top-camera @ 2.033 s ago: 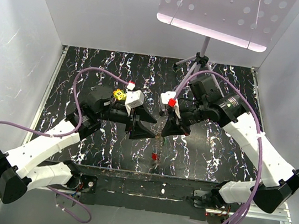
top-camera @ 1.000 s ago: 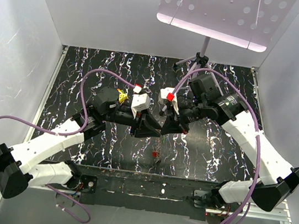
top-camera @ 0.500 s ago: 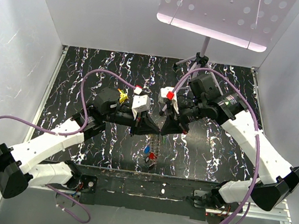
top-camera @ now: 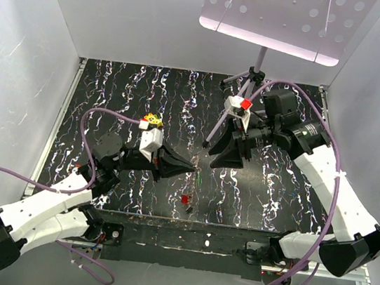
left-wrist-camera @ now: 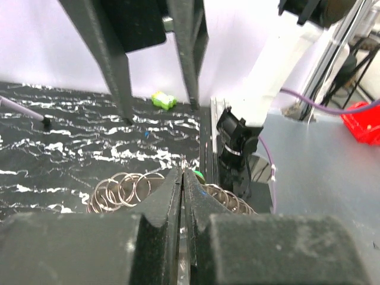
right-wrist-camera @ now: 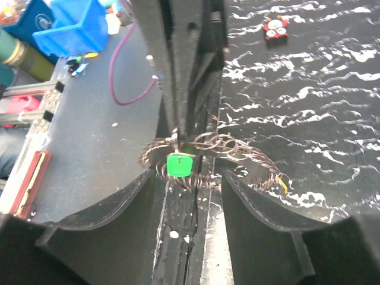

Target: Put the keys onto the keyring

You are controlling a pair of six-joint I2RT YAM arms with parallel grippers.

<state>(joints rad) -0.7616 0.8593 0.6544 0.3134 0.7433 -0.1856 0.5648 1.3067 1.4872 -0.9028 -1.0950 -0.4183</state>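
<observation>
Just changed: The two grippers, tip to tip over the middle of the table (top-camera: 113,82) half a second before, had come apart. The right gripper (top-camera: 221,162) had gone from shut to open and drawn back toward the far-right corner. The left fingertips (top-camera: 190,165) had hardly moved.
Right gripper: Its fingers stood spread wide with nothing between them. It faced the left one across a clear gap.
Left gripper: Its fingers were pressed tight together. It seemed to be nipping the wire of the keyring (left-wrist-camera: 127,189) at the very tips.
Keyring: It was a bunch of linked wire loops hanging at the left fingertips and spilling to both sides of them. It sat over the middle of the table, nearer the near edge.
Green key (right-wrist-camera: 180,165): It was in among the loops, just beside the left fingertips. I could not tell whether it was threaded on or only caught there.
Red key (top-camera: 185,199): It showed by the middle of the near edge. I could not tell whether it lay on the table or dangled.
What it meant: I judged the hand-over finished. The left gripper alone carried the keyring, and the right was free to fetch another key.
Risk: A pinch that fine on thin wire could slip.
</observation>
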